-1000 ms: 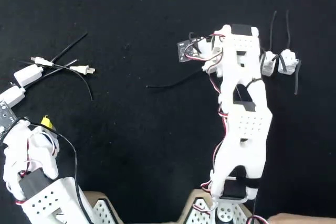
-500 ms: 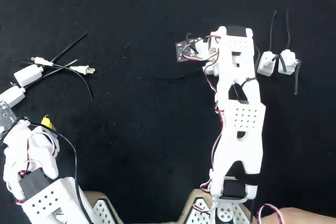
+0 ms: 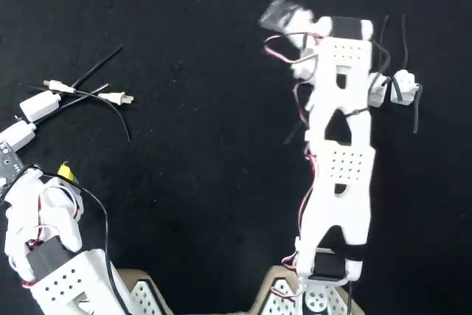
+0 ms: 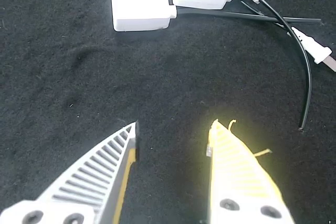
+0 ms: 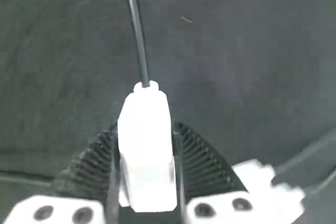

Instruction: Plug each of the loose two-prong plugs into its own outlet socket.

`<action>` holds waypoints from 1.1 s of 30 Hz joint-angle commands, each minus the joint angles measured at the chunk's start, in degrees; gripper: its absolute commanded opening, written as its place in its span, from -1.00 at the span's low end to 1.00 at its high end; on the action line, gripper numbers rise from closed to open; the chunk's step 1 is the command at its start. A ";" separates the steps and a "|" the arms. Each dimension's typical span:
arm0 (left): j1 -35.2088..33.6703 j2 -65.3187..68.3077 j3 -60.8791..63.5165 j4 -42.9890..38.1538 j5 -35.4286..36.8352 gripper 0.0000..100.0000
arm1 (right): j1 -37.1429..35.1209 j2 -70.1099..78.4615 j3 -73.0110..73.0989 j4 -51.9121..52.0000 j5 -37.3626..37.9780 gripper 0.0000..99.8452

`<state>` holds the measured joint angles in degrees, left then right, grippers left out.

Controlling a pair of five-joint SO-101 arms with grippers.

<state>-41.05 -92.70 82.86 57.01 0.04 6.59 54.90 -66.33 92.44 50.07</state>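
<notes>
Bench (image 3: pixel 184 197) black from edge to edge. Right arm (image 3: pixel 339 160) laid long across it; jaws at its tip too blurred here to judge. Just beside that arm, two white pieces (image 3: pixel 404 85) on short cords. Well apart, over by the left arm (image 3: pixel 44 241): one plug (image 3: pixel 118 97), a second plug (image 3: pixel 56 86), and two white blocks (image 3: pixel 40 105), probably sockets.

From the left wrist: left jaws part open, gripping nothing, hung over bare bench. Blocks straight ahead of the tips, well apart from them, side by side. Both plugs off beyond the yellow jaw, thin black cords trailing. Likely light, hard and small, with springy cords apt to twist them round. Best pinched across the moulded body behind the prongs, prongs left free.

From the right wrist: right jaws closed tight on a white connector (image 5: pixel 146 140), gripped across its two flat sides, cord (image 5: pixel 134 24) running straight out past the tips. Mating end buried between the jaws, so plug or socket not tellable.
</notes>
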 commanded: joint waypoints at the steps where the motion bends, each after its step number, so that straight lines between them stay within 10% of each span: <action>1: -0.04 -0.62 -1.45 -1.14 0.00 -0.55 | 3.16 -1.98 -3.74 0.18 -20.57 -0.98; 18: -0.04 -0.62 -1.45 -1.05 0.00 -0.55 | 5.98 10.15 -4.18 -8.79 -26.37 -0.97; 24: -0.04 -0.62 -1.45 -1.05 0.00 -0.55 | 4.13 10.33 -4.35 -8.70 -25.41 -0.62; 33: -0.04 -0.62 -1.45 -1.05 0.00 -0.55 | 4.13 10.33 -20.97 2.73 -25.14 -0.61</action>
<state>-41.05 -92.70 82.86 57.01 0.04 11.69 66.42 -78.81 90.42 24.13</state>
